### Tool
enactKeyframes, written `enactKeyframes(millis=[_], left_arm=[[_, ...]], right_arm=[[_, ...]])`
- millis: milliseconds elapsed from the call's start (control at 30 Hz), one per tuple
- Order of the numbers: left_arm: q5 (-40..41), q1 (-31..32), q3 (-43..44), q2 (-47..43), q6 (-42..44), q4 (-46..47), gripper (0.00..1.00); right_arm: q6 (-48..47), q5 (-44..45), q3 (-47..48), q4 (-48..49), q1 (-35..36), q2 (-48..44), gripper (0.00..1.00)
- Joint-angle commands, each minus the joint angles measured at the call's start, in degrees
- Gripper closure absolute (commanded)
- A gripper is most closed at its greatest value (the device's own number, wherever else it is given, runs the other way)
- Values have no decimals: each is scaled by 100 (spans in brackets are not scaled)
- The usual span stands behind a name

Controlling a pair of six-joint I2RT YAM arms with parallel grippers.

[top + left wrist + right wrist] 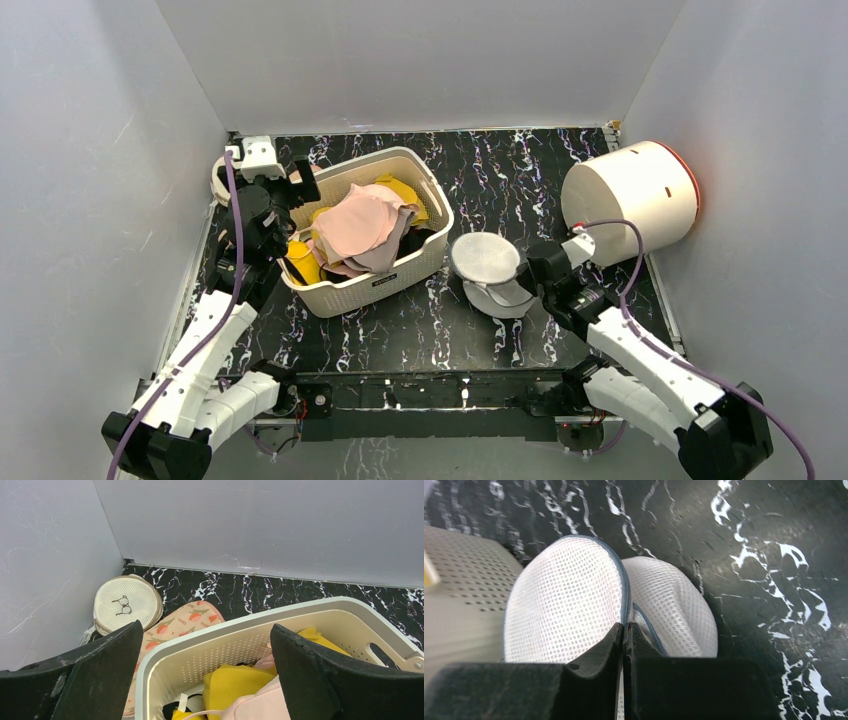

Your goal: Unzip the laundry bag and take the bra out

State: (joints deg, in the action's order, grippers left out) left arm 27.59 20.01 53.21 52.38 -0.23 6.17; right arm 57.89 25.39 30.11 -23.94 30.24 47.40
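The laundry bag (505, 298) of whitish mesh sits on the table right of the basket, its round lid (483, 257) lifted up. My right gripper (528, 272) is shut on the lid's zip edge. In the right wrist view the gripper (625, 626) pinches the blue-grey rim between lid (564, 605) and bag body (674, 610). The pale pink bra (360, 225) lies on top of the clothes in the basket and shows in the left wrist view (260, 700). My left gripper (290, 200) hangs open and empty over the basket's left end (205, 627).
The cream basket (425, 255) holds a yellow bra (240, 685) and other clothes. A cream disc with a bra symbol (125, 602) and a pink patterned disc (175, 622) lie in the far left corner. A white drum with a red rim (630, 195) lies at far right.
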Motion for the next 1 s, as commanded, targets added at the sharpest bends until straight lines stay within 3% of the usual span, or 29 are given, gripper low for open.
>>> enactKeyframes(millis=[0,233,367,633,667,700,733,833,967], left_arm=[[-39,18,-2,8,-56,112,2],[-17,15,-22,-38,-55,133,2],[-17,19,-10,-27,-69,119,2],[33,13,-33,-65,-91,117,2],[100,19,-35,-75,-50,117,2],[203,27,-72,-99,-9,154,2],[324,14,-152,-120,28,243,2],[517,12,-205,-120,-95,155,2],[172,18,236,-65,-1116,-897,2]], right_arm=[[136,129,-23,-13,-19,445,100],[22,300,-532,596,-32,796,100],[24,266,-659,828,-33,510,97],[-1585,110,-97,1079,-32,-472,48],[-1683,43,-30,1143,-35,-594,38],[-1670,30,26,1187,-36,-715,14],[-1624,28,138,1204,-33,-823,3],[-1948,-211,720,931,-31,-1043,2],[-2565,-441,1457,333,-35,-1094,2]])
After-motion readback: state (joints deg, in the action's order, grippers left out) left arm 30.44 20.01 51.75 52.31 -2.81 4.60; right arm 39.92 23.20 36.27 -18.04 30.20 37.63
